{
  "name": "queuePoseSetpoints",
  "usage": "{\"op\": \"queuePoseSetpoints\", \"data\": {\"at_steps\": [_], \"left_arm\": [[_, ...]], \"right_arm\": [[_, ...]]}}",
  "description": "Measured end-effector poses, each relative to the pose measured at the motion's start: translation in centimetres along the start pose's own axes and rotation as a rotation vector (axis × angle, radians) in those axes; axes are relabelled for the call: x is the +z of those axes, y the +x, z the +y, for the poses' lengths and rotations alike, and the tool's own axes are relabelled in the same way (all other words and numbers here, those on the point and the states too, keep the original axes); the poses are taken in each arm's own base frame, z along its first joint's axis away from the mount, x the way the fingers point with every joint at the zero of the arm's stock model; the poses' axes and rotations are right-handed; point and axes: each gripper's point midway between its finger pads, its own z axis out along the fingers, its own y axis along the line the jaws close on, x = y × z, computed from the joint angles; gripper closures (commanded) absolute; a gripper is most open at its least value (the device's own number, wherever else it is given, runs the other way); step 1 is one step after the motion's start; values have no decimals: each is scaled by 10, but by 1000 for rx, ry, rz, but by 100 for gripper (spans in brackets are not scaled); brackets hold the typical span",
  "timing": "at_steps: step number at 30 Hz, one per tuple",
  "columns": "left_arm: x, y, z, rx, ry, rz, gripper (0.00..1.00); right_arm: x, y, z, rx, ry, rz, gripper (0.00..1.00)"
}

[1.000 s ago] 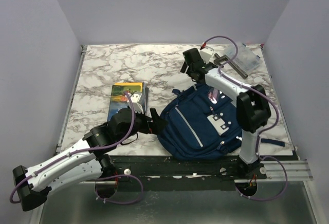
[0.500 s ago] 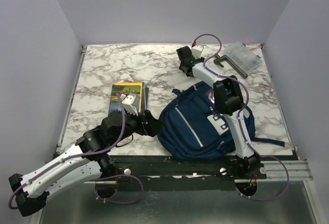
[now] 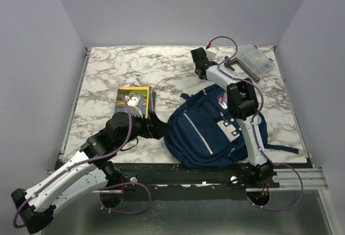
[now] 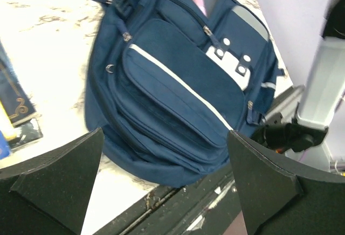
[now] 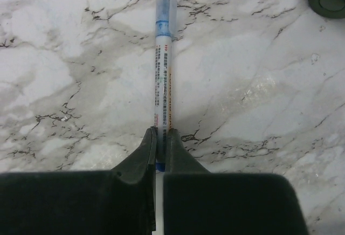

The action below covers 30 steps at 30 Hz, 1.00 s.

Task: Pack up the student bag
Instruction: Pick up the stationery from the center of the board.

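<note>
My right jaws are closed on the near end of a pen (image 5: 163, 68). Its capped end sticks straight out ahead of them over the counter (image 5: 259, 84); can't tell if the pen touches it. My left jaws are wide open, gripping nothing. The bag (image 4: 178, 78) lies flat on the counter just ahead of my left jaws, front pockets up, and behind my right jaws. A book (image 3: 133, 96) lies near my left jaws, off to their left.
</note>
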Motion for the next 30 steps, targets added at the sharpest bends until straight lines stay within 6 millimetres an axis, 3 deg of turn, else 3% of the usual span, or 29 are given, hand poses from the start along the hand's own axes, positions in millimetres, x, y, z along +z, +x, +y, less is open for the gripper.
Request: {"op": "queuePoseSetpoints", "data": {"at_steps": [6, 10, 14, 19, 22, 26, 28, 30], "left_arm": [[15, -13, 36, -125, -70, 45, 2], [22, -20, 40, -232, -42, 86, 2], [25, -37, 30, -365, 48, 66, 2], [36, -46, 21, -537, 162, 44, 3], [46, -46, 18, -632, 214, 51, 7], [52, -48, 4, -682, 284, 49, 16], [53, -50, -9, -685, 324, 48, 23], [54, -52, -19, -688, 353, 40, 31]], "right_arm": [[-5, 1, 5, -47, -102, 27, 99], [-36, 15, -4, -104, -205, 98, 100], [-100, 13, -7, -91, -386, 144, 99], [-216, -3, 5, 33, -782, 145, 99], [-273, 16, 1, 100, -994, 203, 99], [-323, 59, -18, 167, -1144, 352, 99], [-348, 65, -24, 199, -1210, 392, 100], [-374, 58, -26, 225, -1287, 392, 99]]}}
